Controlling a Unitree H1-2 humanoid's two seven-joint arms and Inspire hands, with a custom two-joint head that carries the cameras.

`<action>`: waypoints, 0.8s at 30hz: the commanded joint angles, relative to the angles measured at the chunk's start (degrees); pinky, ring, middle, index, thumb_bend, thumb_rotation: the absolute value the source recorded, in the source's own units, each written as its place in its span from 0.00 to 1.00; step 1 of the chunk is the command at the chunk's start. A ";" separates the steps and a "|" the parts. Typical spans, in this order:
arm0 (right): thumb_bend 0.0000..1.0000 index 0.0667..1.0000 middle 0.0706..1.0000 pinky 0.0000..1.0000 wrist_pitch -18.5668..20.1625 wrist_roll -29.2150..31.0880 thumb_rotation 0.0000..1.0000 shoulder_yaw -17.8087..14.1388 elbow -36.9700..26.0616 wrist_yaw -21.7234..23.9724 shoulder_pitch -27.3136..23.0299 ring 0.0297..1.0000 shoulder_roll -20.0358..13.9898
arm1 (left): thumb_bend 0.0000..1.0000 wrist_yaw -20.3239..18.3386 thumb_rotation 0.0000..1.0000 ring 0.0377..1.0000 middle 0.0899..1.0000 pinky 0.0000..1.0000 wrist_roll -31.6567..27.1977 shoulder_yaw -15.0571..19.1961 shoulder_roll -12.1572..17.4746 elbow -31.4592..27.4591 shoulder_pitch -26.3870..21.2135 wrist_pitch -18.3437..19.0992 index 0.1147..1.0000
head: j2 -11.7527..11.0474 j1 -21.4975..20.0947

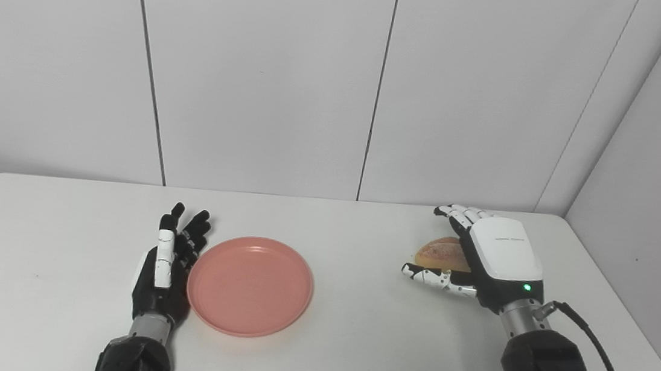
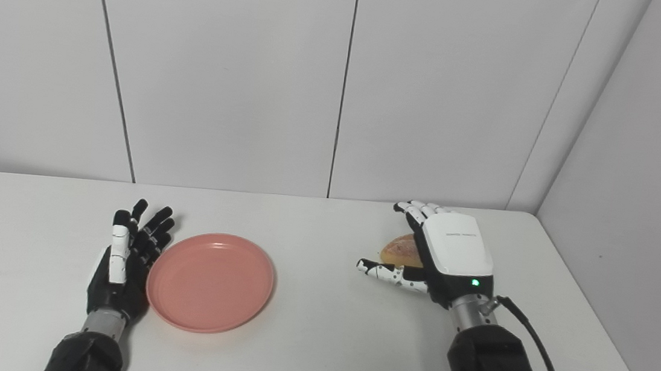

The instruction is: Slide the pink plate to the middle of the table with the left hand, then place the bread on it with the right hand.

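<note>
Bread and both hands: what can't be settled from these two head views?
- bread: its right part is hidden in both views by the right hand; whether the fingers actually press on it cannot be told.
- left hand: it stands edge-on beside the pink plate; contact with the rim is too close to judge.
- Both arms are cut off by the bottom edge.
- table: its near edge is out of frame.

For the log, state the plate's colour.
The plate is plain salmon pink, without pattern; clearest in the left eye view.
</note>
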 commanded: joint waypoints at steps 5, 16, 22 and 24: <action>0.83 0.75 0.79 0.80 -1.39 1.48 0.90 0.42 5.95 -4.35 -5.30 0.79 -2.57 | 0.88 1.15 0.84 0.92 0.87 0.99 0.20 -0.08 -0.30 0.99 2.60 3.66 1.00 | -0.14 0.35; 0.85 0.74 0.78 0.74 -2.27 5.43 0.87 3.26 18.20 -6.62 -11.70 0.77 -4.22 | 0.87 1.42 0.85 0.91 0.86 0.98 0.21 -0.05 -0.39 0.01 3.05 4.21 1.00 | 0.11 0.79; 0.86 0.72 0.76 0.70 -3.35 5.85 0.86 6.39 24.01 -8.47 -14.13 0.75 -4.75 | 0.86 1.23 0.85 0.92 0.86 0.99 0.14 -0.21 -0.44 -0.55 3.35 4.58 1.00 | 0.28 1.07; 0.85 0.73 0.76 0.71 -2.84 5.72 0.85 7.66 24.66 -7.67 -14.75 0.75 -4.90 | 0.86 1.27 0.85 0.92 0.86 0.99 0.26 -0.33 -0.50 -0.68 3.53 4.54 1.00 | 0.34 1.19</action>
